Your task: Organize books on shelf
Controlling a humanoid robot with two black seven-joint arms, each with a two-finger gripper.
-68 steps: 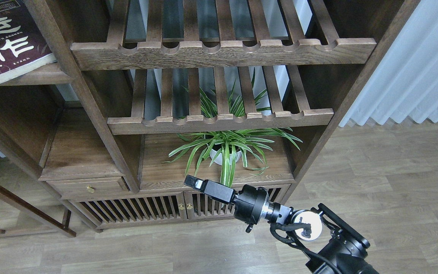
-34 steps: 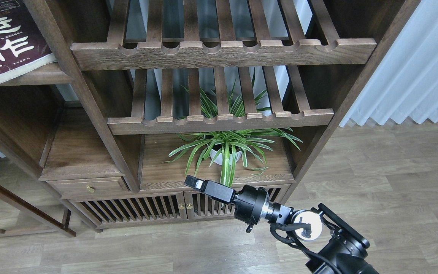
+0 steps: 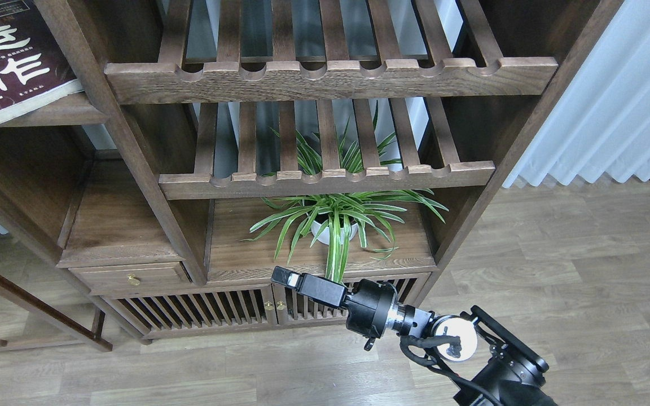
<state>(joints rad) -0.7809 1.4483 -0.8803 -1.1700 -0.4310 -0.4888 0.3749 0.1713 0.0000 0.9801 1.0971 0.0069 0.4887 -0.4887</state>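
A maroon book (image 3: pixel 12 59) with big white characters lies flat on the plank shelf (image 3: pixel 60 110) at ten o'clock, its corner overhanging the front edge. Near centre, a potted plant (image 3: pixel 336 220) sits under the slatted racks (image 3: pixel 330 79). At five o'clock the right gripper (image 3: pixel 281 276) points toward nine o'clock in front of the cabinet doors (image 3: pixel 218 310); it holds nothing, and whether its fingers are parted cannot be told.

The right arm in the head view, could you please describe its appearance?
The right arm is black with a silver ring behind the round wrist housing, a white disc at one joint and looped black cables. The right gripper is a boxy black piece with a small pale patch.
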